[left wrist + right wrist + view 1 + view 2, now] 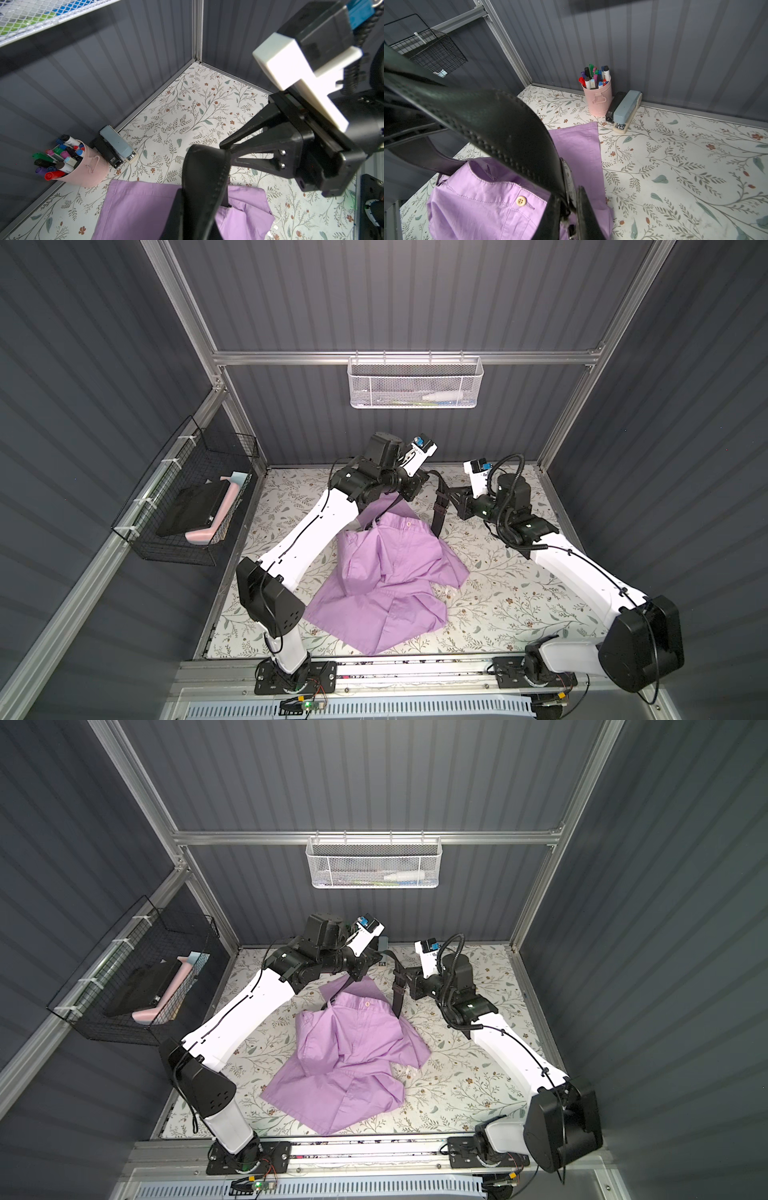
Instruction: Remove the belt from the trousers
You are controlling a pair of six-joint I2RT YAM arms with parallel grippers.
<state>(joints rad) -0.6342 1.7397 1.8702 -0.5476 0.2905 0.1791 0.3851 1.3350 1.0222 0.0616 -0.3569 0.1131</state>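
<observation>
The lilac trousers point(386, 572) lie crumpled mid-table, waistband and pale button point(521, 201) towards the back. The black belt point(438, 514) rises off the waistband and arcs between both grippers above the cloth. My left gripper point(202, 195) is shut on the strap, which loops up from its jaws point(205, 166). My right gripper point(566, 192) has the belt point(500, 116) near its metal buckle between its fingers. Its jaws stand slightly apart, and a slit of lilac cloth point(477, 207) shows between them. In both top views the two grippers point(370, 965) point(405, 979) are close together near the back wall.
A pink cup of markers point(598, 99) and a stapler point(625, 112) stand against the back wall. A black wire basket point(187, 506) hangs on the left wall, a white mesh basket point(415, 381) on the back rail. Floral table point(519, 605) shows to the right.
</observation>
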